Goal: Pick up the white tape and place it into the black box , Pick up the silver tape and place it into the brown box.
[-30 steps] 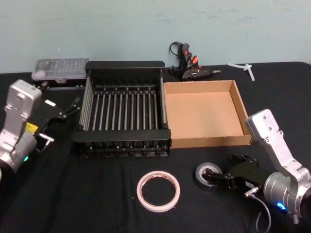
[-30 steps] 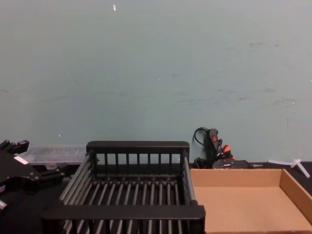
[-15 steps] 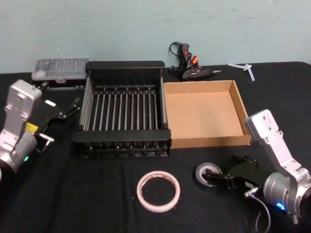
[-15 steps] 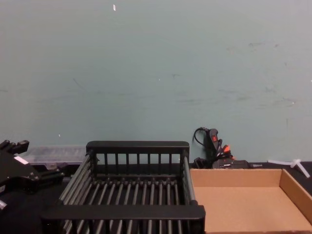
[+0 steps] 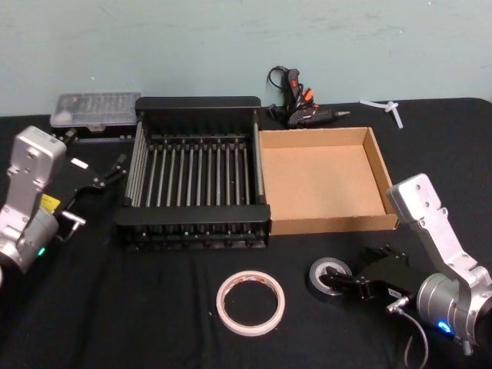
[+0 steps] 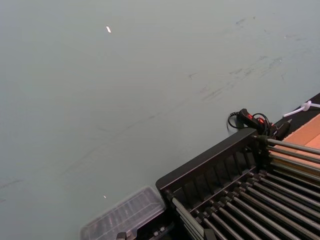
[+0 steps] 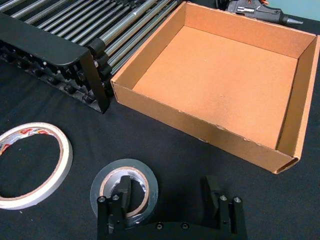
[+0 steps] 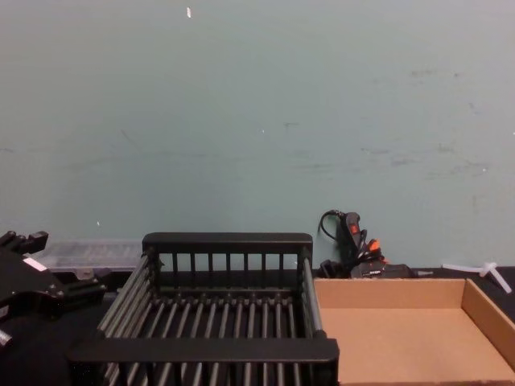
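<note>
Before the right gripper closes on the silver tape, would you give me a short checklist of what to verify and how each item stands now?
1. Right gripper open: ok.
2. One finger inside the core of the silver tape, the other outside the roll's wall: ok, though the outer finger stands well clear of the roll.
3. White tape apart from the silver tape: ok.
4. Brown box empty and ready: ok.
5. Black box empty: ok.
6. Left gripper away from the tapes, beside the black box: ok.

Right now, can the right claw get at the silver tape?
Probably yes. The right claw is open at the silver tape, one finger over its core, the other beyond its rim, with the roll's wall between them.
</note>
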Controlling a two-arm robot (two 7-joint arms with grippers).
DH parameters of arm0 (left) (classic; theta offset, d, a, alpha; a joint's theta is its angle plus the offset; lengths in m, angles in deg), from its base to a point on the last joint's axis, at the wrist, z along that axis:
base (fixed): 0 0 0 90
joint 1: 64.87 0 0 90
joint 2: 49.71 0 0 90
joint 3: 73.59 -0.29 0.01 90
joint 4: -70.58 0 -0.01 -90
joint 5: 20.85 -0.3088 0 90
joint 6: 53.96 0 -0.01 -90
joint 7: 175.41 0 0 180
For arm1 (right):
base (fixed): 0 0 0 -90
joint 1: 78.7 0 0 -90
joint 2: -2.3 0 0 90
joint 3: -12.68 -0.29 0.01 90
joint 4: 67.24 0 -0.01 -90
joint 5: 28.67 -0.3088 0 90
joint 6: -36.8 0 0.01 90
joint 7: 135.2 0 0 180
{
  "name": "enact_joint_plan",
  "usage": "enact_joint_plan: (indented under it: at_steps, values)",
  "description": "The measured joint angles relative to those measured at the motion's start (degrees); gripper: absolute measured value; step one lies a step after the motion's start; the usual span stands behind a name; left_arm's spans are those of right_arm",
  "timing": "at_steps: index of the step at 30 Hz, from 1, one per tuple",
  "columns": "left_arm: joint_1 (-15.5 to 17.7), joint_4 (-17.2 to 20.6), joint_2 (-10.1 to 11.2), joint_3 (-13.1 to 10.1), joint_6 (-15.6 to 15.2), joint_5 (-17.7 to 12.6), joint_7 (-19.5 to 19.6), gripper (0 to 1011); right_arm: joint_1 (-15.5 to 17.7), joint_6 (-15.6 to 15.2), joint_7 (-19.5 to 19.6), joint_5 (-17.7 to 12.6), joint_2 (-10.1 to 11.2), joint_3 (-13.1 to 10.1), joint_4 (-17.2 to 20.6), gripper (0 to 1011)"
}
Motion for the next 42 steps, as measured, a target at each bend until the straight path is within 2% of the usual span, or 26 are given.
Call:
enact_joint_plan:
  at_steps: [9, 10, 12, 13, 19, 20, 22, 23, 28, 42]
  values:
    - [0.0, 0.0, 0.0, 0.0, 0.0, 0.0, 0.0, 1002, 0.0, 0.0, 0.0, -0.1, 0.0, 0.0, 0.0, 741]
    - [0.0, 0.0, 0.0, 0.0, 0.0, 0.0, 0.0, 1001, 0.0, 0.0, 0.0, -0.1, 0.0, 0.0, 0.0, 684]
    - [0.0, 0.0, 0.0, 0.0, 0.0, 0.0, 0.0, 1001, 0.0, 0.0, 0.1, -0.1, 0.1, 0.0, 0.1, 648]
    - [0.0, 0.0, 0.0, 0.0, 0.0, 0.0, 0.0, 1001, 0.0, 0.0, 0.1, -0.1, 0.1, 0.0, 0.1, 591]
    - [0.0, 0.0, 0.0, 0.0, 0.0, 0.0, 0.0, 1001, 0.0, 0.1, 0.1, -0.1, 0.1, 0.0, 0.1, 418]
    - [0.0, 0.0, 0.0, 0.0, 0.0, 0.0, 0.0, 1001, 0.0, 0.1, 0.1, -0.2, 0.1, 0.0, 0.1, 358]
    - [0.0, 0.0, 0.0, 0.0, 0.0, 0.0, 0.0, 1001, 0.0, 0.1, 0.1, -0.2, 0.1, 0.0, 0.1, 319]
    - [0.0, 0.0, 0.0, 0.0, 0.0, 0.0, 0.0, 1001, 0.0, 0.1, 0.1, -0.2, 0.1, 0.0, 0.1, 255]
    - [0.0, 0.0, 0.0, 0.0, 0.0, 0.0, 0.0, 1001, 0.0, 0.1, 0.1, -0.2, 0.1, 0.0, 0.1, 146]
    - [0.0, 0.0, 0.0, 0.0, 0.0, 0.0, 0.0, 1001, 0.3, 0.4, -0.4, -0.2, -0.2, -0.5, 0.1, 138]
